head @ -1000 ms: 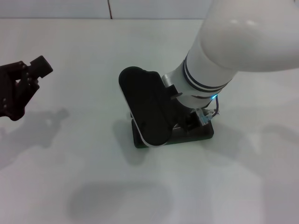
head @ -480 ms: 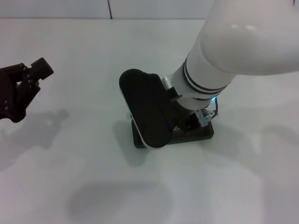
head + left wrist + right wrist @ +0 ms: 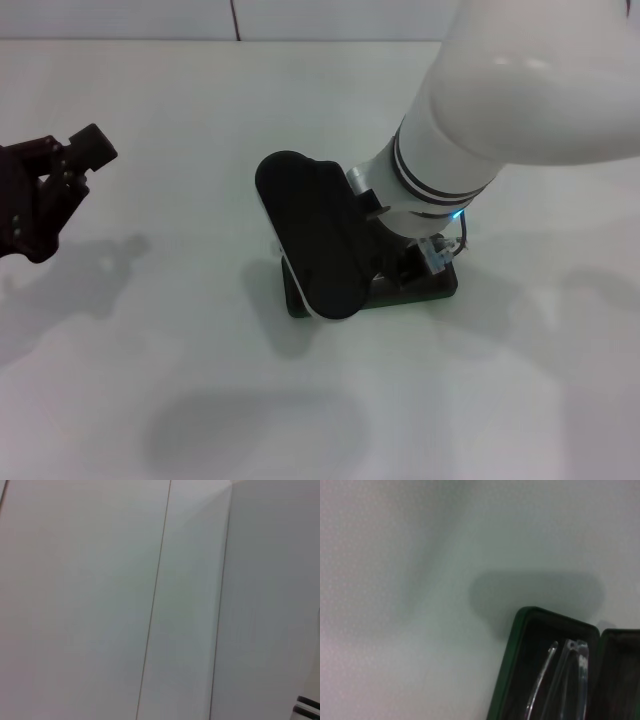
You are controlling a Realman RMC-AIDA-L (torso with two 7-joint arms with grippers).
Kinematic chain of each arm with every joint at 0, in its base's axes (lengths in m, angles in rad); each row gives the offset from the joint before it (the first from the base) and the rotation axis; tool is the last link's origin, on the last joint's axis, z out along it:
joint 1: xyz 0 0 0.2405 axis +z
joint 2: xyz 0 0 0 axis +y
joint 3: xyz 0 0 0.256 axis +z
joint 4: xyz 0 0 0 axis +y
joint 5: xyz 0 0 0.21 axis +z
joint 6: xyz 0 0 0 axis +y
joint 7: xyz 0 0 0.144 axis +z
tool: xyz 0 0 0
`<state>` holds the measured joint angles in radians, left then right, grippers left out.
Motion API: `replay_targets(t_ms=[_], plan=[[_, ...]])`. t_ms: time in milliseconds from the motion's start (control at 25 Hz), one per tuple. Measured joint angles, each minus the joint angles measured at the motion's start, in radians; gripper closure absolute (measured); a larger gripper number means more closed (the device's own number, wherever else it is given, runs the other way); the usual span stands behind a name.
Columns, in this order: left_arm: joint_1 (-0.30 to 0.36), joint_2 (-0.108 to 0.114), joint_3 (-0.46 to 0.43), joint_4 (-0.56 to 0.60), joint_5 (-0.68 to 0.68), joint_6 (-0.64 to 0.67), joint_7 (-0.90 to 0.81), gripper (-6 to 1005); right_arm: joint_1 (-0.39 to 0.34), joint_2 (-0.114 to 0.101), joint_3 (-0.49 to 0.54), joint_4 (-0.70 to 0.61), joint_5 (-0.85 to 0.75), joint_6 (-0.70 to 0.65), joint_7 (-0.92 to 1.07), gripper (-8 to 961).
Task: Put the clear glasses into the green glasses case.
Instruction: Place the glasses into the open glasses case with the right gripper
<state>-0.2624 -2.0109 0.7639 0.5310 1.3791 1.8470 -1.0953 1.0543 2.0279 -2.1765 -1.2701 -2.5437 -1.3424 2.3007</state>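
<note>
Reaching right arm (image 3: 450, 170) over open green glasses case (image 3: 330, 250).

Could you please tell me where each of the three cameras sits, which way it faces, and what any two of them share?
Head view: from the robot's head, looking down at the table; the left gripper is at the left edge and the right arm reaches over the open green glasses case.
Left wrist view: aimed at pale panels only; no gripper shows.
Right wrist view: close above the case, with the clear glasses inside; no fingers show.
Shared: head and right wrist both show the case.
</note>
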Motion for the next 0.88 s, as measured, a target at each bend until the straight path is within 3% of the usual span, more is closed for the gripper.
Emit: replay_targets(t_ms=[600, 880], plan=[[0.0, 0.0, 0.001, -0.002, 0.0, 0.001, 0.0, 962, 0.001, 0.0, -0.004, 0.009, -0.004, 0.002, -0.001, 813], [0.0, 0.0, 0.0, -0.002, 0.0, 0.001, 0.0, 961, -0.022, 0.0, 0.001, -0.05, -0.004, -0.015, -0.001, 824]])
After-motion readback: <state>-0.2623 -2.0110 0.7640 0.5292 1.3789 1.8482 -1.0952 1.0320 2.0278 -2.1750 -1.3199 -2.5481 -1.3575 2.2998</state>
